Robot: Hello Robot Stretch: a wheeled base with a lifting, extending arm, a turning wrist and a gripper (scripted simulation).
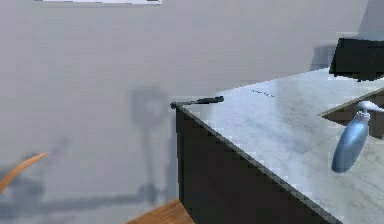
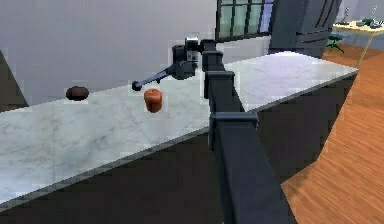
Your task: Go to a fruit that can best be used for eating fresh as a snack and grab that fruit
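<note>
at the counter (image 2: 60, 140), the approach looks done: the gripper (image 2: 143, 84) is near the fruit (image 2: 153, 100); whether it holds it i cannot tell, so the grab is unconfirmed.

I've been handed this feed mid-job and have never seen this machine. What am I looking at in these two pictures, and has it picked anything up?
This is a wheeled robot with one reaching arm. The forward view looks ahead and slightly down from the robot. It shows a marble counter on dark cabinets, with a blue-grey bottle and a dark box on it.

The arm side view looks out to the side the arm reaches toward. The dark square bar is the arm, and the hand is at its far end, with a thin round-tipped rod. A reddish round fruit and a dark round thing are at the counter there. The fruit is right by the rod, so I cannot tell whether the hand holds it.
</note>
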